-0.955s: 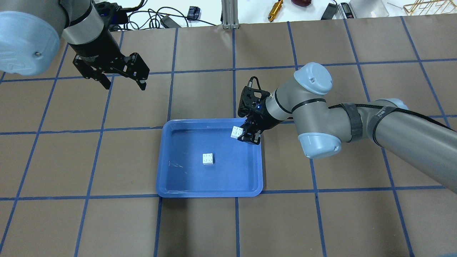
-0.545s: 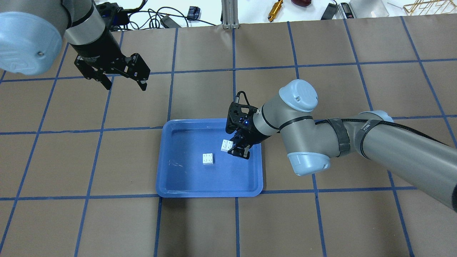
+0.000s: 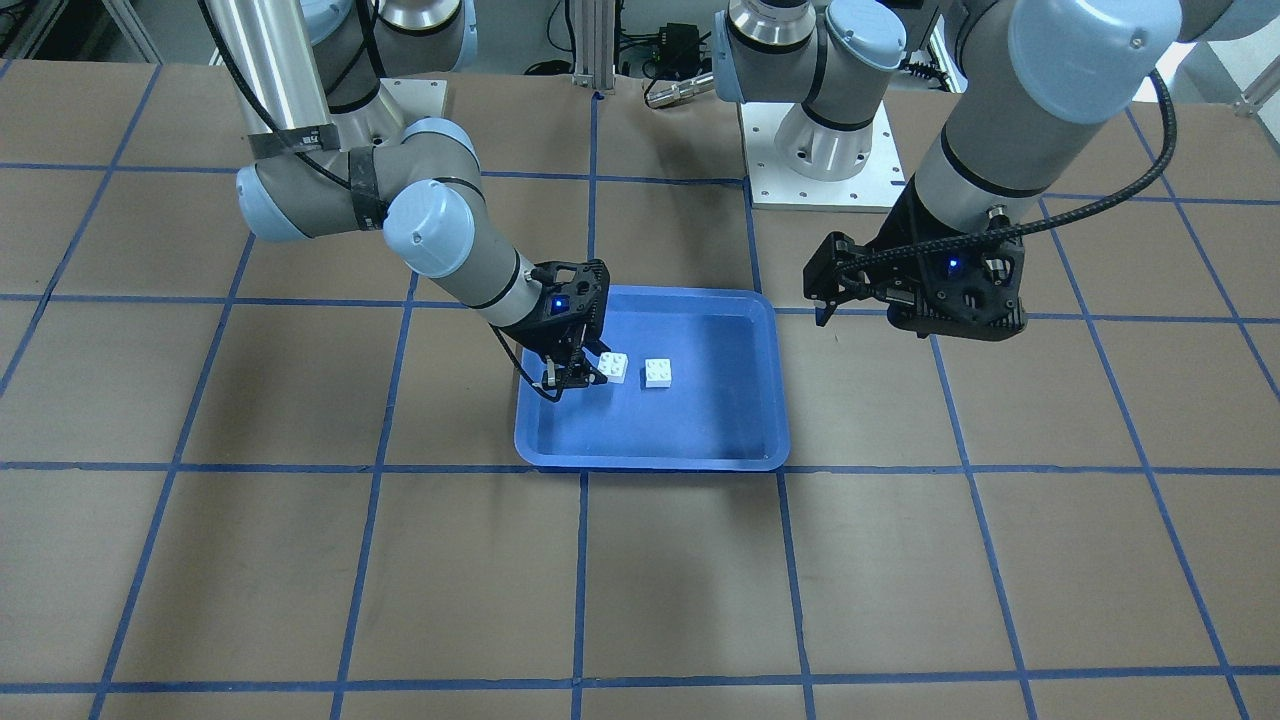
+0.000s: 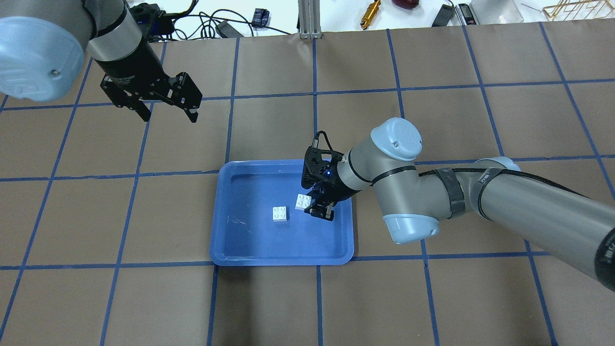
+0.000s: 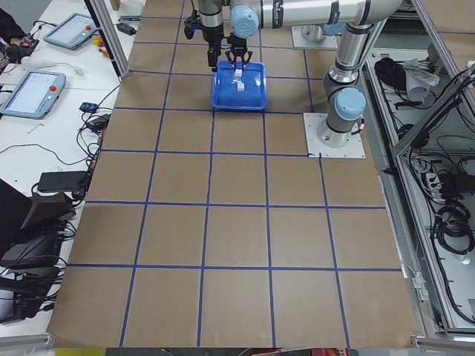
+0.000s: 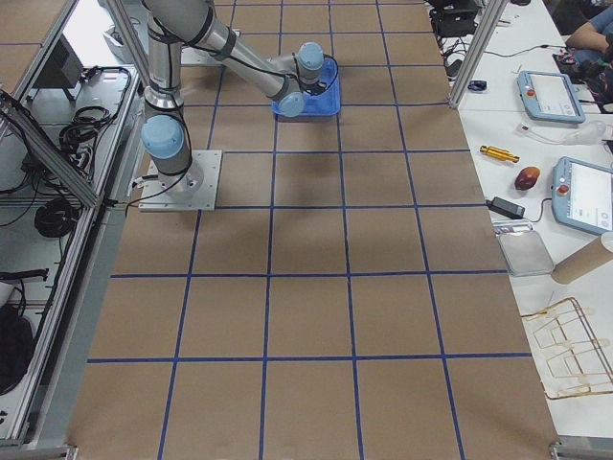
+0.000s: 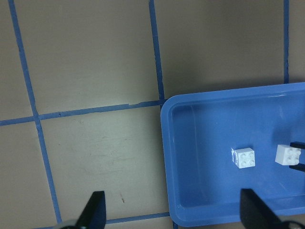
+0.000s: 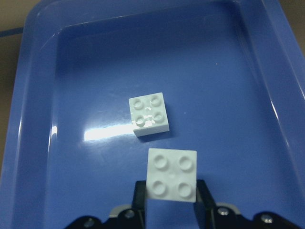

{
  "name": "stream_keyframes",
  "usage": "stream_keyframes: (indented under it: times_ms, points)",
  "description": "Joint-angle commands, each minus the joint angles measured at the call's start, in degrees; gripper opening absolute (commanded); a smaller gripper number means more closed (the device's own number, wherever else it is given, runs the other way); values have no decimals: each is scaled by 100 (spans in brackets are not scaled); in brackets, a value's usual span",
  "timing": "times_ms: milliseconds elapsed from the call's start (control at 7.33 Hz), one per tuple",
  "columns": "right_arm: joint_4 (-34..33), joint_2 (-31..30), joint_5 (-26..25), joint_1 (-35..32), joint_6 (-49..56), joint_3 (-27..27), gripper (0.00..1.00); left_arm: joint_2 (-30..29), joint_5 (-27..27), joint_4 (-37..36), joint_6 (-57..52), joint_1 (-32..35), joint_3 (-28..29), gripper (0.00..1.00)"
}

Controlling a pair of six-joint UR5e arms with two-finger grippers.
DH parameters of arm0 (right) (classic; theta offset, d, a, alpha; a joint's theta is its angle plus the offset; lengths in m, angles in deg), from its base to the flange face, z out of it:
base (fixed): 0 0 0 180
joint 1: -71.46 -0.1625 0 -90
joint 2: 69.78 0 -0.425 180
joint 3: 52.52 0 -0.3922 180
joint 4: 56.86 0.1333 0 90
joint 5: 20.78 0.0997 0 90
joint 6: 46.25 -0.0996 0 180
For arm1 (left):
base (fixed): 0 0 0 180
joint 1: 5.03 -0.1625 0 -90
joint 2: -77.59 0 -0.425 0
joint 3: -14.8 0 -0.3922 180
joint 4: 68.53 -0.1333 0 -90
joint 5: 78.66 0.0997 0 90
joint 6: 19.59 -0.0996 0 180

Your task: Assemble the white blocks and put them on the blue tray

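Note:
The blue tray lies mid-table. One white block rests studs-up on its floor; it also shows in the front view, the left wrist view and the right wrist view. My right gripper is shut on the second white block, held studs-up just above the tray floor, right beside the resting block but apart from it. My left gripper is open and empty, high over the table to the tray's back left.
Brown table with blue tape grid lines. Cables, a brass part and tools lie beyond the far edge. My right arm's elbow hangs over the table to the tray's right.
My right gripper carried its white block from the tray's back right rim inward and down, to just beside the resting block. My left gripper stayed put.

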Motion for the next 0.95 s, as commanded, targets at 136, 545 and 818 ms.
stream_keyframes:
  times_ms: [136,545,818]
  points:
    - [-148,161,3,-194,17,50,5,-2,7,9,0,2,-9,100]
    - [-410,389,3,-194,26,58,6,-2,7,9,0,-7,-9,100]
    - [-429,398,12,-212,17,58,13,-2,7,9,0,2,-9,100]
